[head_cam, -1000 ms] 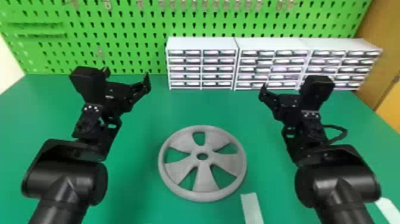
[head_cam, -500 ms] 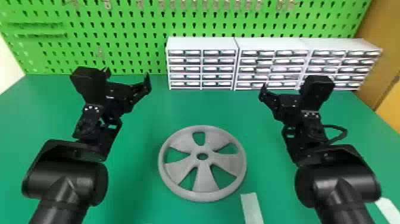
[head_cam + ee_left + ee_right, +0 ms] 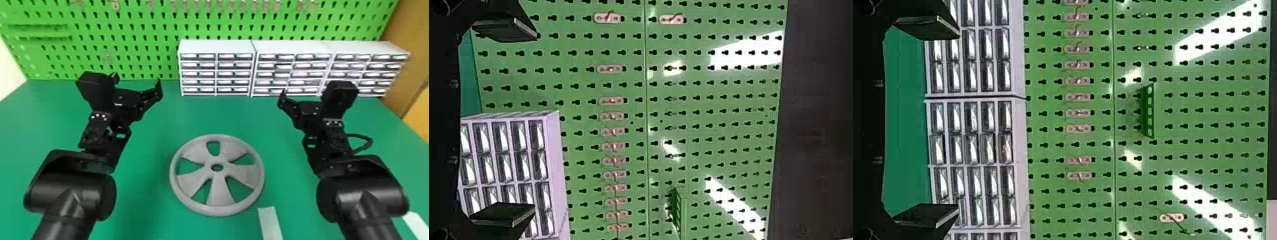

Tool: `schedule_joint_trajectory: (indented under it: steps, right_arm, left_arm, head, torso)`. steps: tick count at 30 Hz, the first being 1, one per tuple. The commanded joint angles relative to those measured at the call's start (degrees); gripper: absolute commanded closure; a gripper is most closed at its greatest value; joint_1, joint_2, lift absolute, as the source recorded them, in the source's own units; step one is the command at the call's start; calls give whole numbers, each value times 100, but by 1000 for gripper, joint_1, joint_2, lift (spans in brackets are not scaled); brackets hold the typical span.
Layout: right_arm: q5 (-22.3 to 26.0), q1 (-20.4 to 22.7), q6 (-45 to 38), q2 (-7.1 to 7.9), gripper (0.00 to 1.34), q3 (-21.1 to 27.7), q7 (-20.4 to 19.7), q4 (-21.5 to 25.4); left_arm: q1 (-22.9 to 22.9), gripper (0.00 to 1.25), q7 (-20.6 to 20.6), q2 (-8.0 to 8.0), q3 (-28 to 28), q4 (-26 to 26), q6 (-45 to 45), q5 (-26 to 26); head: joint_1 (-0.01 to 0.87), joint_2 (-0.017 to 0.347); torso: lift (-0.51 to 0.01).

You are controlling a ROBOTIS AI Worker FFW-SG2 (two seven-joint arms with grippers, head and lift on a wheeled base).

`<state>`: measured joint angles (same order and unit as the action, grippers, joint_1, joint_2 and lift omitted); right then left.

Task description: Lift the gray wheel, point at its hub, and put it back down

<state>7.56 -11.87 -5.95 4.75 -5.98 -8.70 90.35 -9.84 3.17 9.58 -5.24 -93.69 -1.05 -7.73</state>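
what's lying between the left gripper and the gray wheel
Just bare green tabletop lies between the left gripper and the gray wheel, as the head view shows.

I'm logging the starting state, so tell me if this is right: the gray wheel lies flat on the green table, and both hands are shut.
The hands are wrong: the left hand and right hand are open, as their wrist views show. The gray wheel does lie flat on the green table.

The wheel (image 3: 218,188) lies on the table (image 3: 143,198), between and nearer than the left hand (image 3: 137,79) and right hand (image 3: 303,91). A strip (image 3: 270,223) lies near-right of it; drawer cabinets (image 3: 217,47) stand behind, before the pegboard (image 3: 134,51).
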Motion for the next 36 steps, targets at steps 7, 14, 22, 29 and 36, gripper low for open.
schedule_joint_trajectory:
  steps: [7,14,22,29,36]
  right_arm:
    - [0,0,-20,0,79,-9,0,-9]
    - [0,0,-20,0,81,0,0,-9]
    - [0,0,-20,0,81,9,0,-9]
    - [0,0,-20,0,81,0,0,-9]
    - [0,0,-20,0,82,9,0,-9]
  left_arm:
    - [0,84,0,0,-3,0,0,17]
    - [0,84,0,0,-3,0,0,26]
    - [0,84,0,0,-12,0,0,26]
    - [0,84,8,0,-12,0,0,17]
    - [0,84,8,0,-20,0,0,17]
  head:
    - [692,48]
    - [692,48]
    - [692,48]
    - [692,48]
    - [692,48]
  torso:
    - [-88]
    - [-88]
    - [-88]
    - [-88]
    - [-88]
